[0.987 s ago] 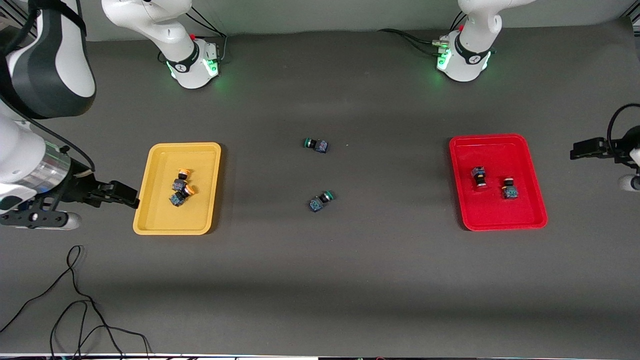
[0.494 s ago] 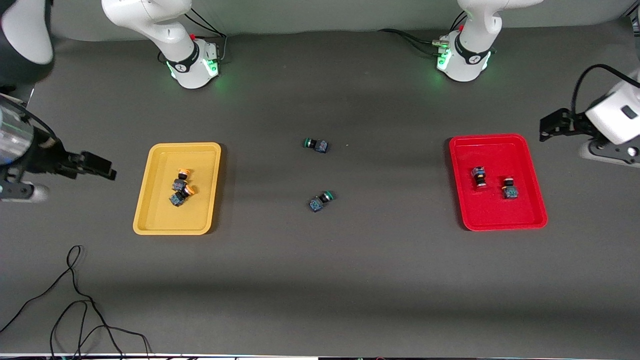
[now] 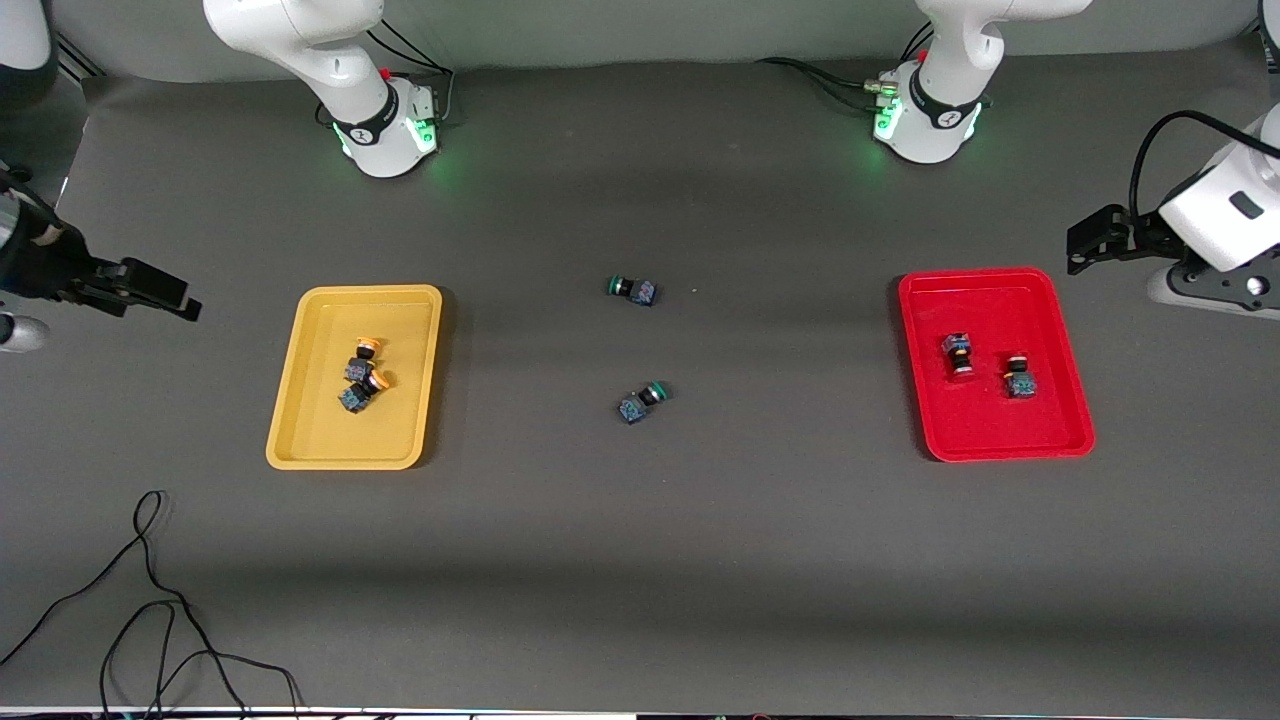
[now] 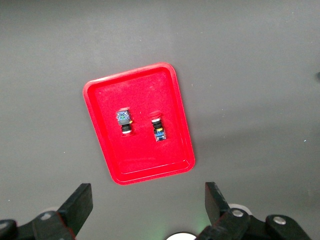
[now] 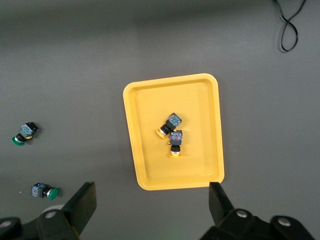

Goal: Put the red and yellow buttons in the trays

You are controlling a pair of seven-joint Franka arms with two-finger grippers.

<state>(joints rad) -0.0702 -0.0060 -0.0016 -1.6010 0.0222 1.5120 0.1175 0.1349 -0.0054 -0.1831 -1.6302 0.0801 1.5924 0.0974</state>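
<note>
The yellow tray (image 3: 400, 330) holds two yellow-capped buttons (image 3: 363, 350) (image 3: 362, 388), lying close together. The red tray (image 3: 1000, 300) holds two red-capped buttons (image 3: 957, 352) (image 3: 1019, 378), a little apart. My right gripper (image 3: 165, 290) is open and empty over bare table at the right arm's end, beside the yellow tray. My left gripper (image 3: 1085, 240) is open and empty over bare table at the left arm's end, beside the red tray. The right wrist view shows the yellow tray (image 5: 200, 100) and its buttons (image 5: 170, 125). The left wrist view shows the red tray (image 4: 145, 90) and its buttons (image 4: 124, 121).
Two green-capped buttons (image 3: 632, 289) (image 3: 642, 400) lie on the dark table between the trays; both also show in the right wrist view (image 5: 24, 133) (image 5: 44, 190). A loose black cable (image 3: 150, 600) lies near the front camera at the right arm's end.
Both grippers have moved, empty. The right one moved off the yellow tray's corner toward the table's end. The left one moved closer to the red tray.
</note>
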